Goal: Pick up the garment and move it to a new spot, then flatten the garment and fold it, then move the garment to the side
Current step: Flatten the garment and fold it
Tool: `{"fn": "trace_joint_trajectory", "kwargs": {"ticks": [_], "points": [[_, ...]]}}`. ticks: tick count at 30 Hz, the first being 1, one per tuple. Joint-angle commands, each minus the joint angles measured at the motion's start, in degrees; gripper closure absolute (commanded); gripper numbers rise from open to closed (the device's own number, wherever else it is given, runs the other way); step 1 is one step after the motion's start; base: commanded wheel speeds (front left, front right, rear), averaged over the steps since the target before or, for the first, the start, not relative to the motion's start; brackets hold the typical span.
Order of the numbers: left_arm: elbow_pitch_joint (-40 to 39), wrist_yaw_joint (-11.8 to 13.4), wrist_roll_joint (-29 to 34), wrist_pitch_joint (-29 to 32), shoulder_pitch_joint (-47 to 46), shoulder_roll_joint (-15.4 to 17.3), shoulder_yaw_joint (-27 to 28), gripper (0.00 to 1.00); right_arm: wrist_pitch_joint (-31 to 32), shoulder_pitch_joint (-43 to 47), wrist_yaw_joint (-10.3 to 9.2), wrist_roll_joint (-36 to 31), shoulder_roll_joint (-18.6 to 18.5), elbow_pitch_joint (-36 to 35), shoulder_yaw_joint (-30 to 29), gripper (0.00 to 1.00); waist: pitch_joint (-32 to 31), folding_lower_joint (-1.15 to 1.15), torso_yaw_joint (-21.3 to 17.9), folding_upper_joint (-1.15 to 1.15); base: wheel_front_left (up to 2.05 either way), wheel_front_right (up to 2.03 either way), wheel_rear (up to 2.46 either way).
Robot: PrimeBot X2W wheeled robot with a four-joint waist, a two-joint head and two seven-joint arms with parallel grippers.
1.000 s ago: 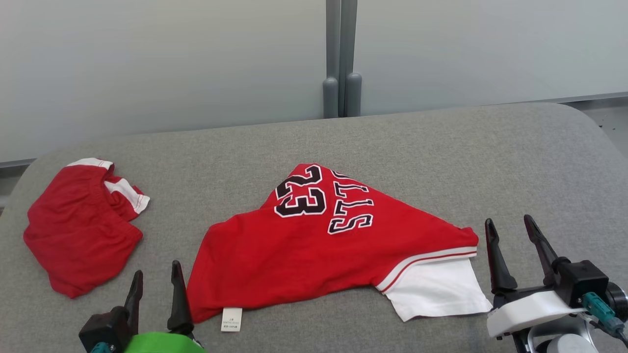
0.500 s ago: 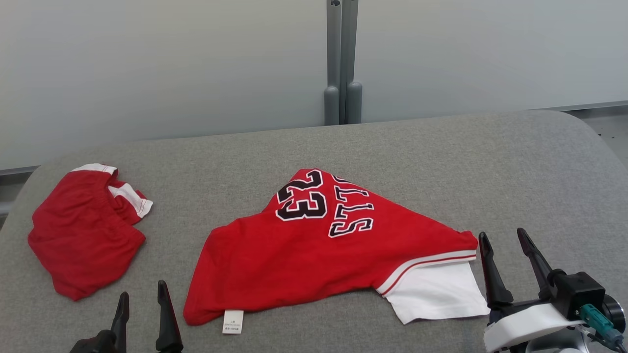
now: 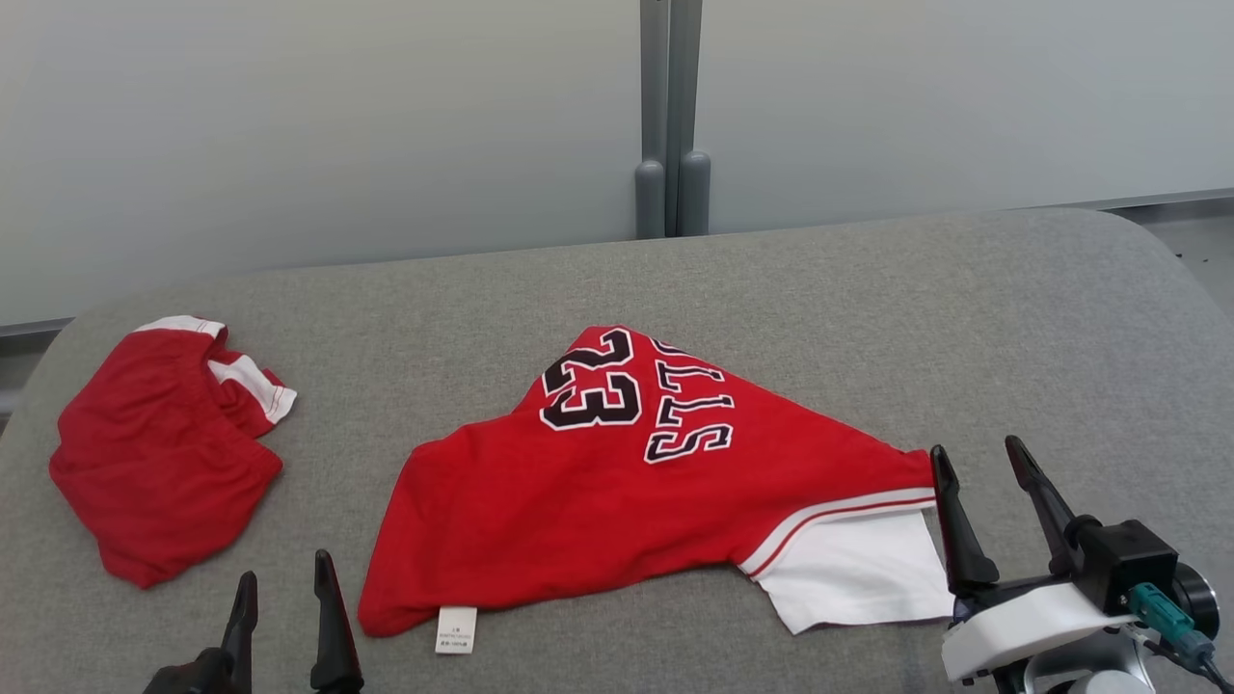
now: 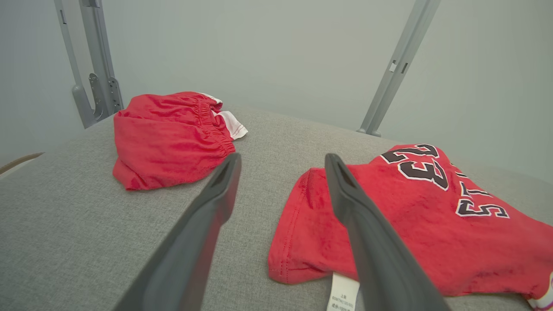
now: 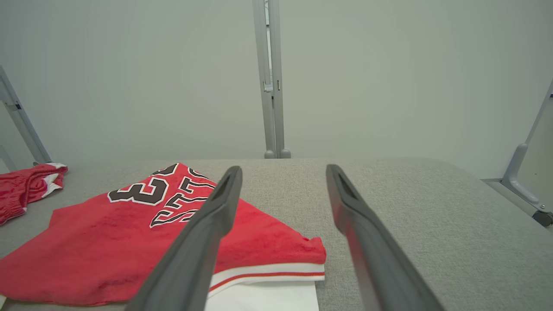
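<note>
The garment is a red jersey with "23" and black letters, lying crumpled and partly folded over mid-table, a white panel at its right end and a white label at its near edge. My left gripper stands open just left of the jersey's near left corner, holding nothing. The left wrist view has the left gripper over that corner of the garment. My right gripper is open beside the jersey's right end. In the right wrist view the right gripper frames the edge of the garment.
A second red piece with white trim, shorts, lies bunched at the table's left end; the shorts are also ahead of the left fingers. The grey padded table has rounded corners. Grey posts stand behind its far edge.
My left gripper has drawn back toward the near edge and slightly left. The right gripper has edged left, closer to the jersey's right end. The jersey has not moved.
</note>
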Motion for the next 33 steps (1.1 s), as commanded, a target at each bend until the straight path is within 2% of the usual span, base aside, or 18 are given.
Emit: {"fn": "trace_joint_trajectory", "kwargs": {"ticks": [1, 21, 33], "points": [[0.1, -0.2, 0.6, 0.0, -0.3, -0.3, -0.3, 0.0, 0.1, -0.8, 0.0, -0.5, -0.2, 0.2, 0.3, 0.0, 0.1, 0.0, 0.0, 0.22, 0.0, 0.0, 0.0], [0.4, 0.2, 2.2, 0.0, -1.8, 1.0, -0.8, 0.0, 0.7, -1.6, 0.0, 0.6, -0.2, 1.8, -0.1, 0.0, 1.0, 0.0, 0.2, 0.22, 0.0, 0.0, 0.0], [1.0, -0.2, 1.9, 0.0, -2.2, 0.1, -1.4, 0.0, 5.1, 0.7, 0.0, 3.3, -0.2, 14.5, -5.2, 0.0, 2.9, 0.0, 1.3, 0.22, 0.0, 0.0, 0.0]]}}
